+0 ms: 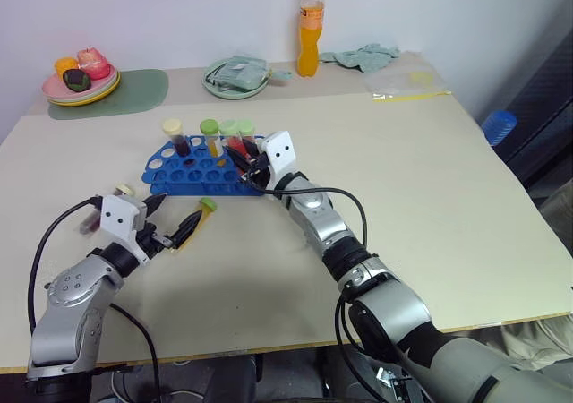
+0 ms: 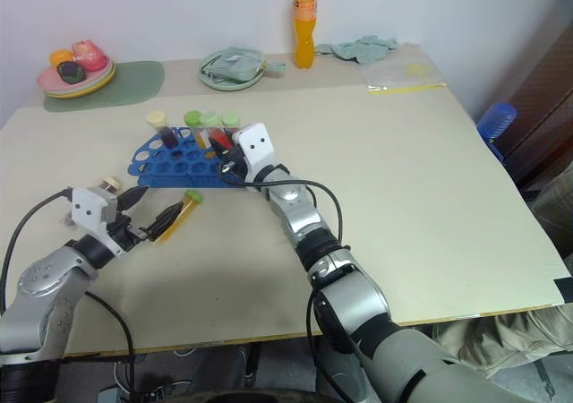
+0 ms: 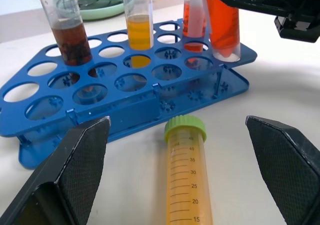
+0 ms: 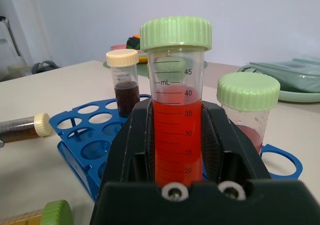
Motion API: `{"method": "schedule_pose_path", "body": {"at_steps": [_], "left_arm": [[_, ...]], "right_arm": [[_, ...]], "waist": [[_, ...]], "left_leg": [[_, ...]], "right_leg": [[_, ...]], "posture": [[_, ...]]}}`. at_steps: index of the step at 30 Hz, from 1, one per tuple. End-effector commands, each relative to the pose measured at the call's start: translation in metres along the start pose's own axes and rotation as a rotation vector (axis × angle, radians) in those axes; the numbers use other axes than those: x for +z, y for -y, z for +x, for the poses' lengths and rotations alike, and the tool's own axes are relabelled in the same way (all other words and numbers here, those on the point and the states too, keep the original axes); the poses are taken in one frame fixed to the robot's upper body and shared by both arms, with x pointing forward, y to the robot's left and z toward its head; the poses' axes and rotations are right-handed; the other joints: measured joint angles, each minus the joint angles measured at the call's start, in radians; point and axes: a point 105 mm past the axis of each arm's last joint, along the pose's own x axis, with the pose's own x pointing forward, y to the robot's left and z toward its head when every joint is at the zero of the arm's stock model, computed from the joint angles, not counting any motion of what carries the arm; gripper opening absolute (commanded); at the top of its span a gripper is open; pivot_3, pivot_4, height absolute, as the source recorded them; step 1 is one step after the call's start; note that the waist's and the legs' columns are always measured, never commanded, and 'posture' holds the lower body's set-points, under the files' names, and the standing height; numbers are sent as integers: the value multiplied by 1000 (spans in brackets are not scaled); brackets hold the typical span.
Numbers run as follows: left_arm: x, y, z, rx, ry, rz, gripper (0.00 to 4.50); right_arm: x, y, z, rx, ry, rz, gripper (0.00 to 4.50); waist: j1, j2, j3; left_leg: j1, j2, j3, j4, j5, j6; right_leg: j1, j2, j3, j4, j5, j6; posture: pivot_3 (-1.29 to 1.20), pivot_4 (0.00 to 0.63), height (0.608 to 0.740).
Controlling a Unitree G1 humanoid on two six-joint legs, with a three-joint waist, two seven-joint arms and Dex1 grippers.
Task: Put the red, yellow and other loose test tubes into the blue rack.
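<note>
Over the worktop (image 1: pixel 430 206), as the left eye view showed it, the right claw (image 1: pixel 254 163) was clenched on a red tube (image 1: pixel 248 146) at the near right corner of the blue rack (image 1: pixel 183 175), holding it upright, presumably to seat it in a hole. Just left of that claw stood three more tubes already in the rack. The left claw (image 1: pixel 175 221) stood spread wide and level, its fingers either side of a yellow tube (image 1: pixel 196 221) lying flat with its green cap towards the rack; a dark tube (image 1: pixel 103 205) lay loose beside that claw's wrist.

From the left wrist view, the yellow tube sat between the two open black fingers (image 3: pixel 70 175), untouched by either, a placing that looked meant for a pinch across its body. Beyond the fingertips rose the rack.

From the right wrist view, the red tube, green-capped, stood gripped between the jaws, with a dark-filled, cream-capped tube (image 4: pixel 122 82) behind it.
</note>
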Motion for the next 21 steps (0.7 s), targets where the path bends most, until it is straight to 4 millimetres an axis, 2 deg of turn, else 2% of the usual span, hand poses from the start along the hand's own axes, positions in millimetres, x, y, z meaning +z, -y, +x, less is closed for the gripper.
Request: {"method": "schedule_pose_path", "body": {"at_steps": [1,8,13,17,21], "left_arm": [[16,1,0,-8,42,29,4500],[19,6,0,-39,54,11,4500],[18,7,1,-44,51,9,4500],[16,8,1,-45,50,8,4500],[15,5,-2,-34,42,18,4500]], "right_arm": [[-21,-25,-7,-14,-4,136,786],[-9,-24,-12,7,66,168,786],[-6,-23,-13,3,83,165,3185],[7,-24,-14,19,139,134,3185],[34,-18,-17,21,230,88,3185]], "waist": [[1,0,0],[3,0,0],[0,0,0],[0,0,0],[0,0,0]], "left_leg": [[0,0,0,0,0,0],[0,0,0,0,0,0],[0,0,0,0,0,0],[0,0,0,0,0,0],[0,0,0,0,0,0]], "right_leg": [[0,0,0,0,0,0],[1,-1,0,0,0,0],[0,0,0,0,0,0],[0,0,0,0,0,0],[0,0,0,0,0,0]], "posture": [[0,150,740],[0,150,740],[0,150,740],[0,150,740],[0,150,740]]}}
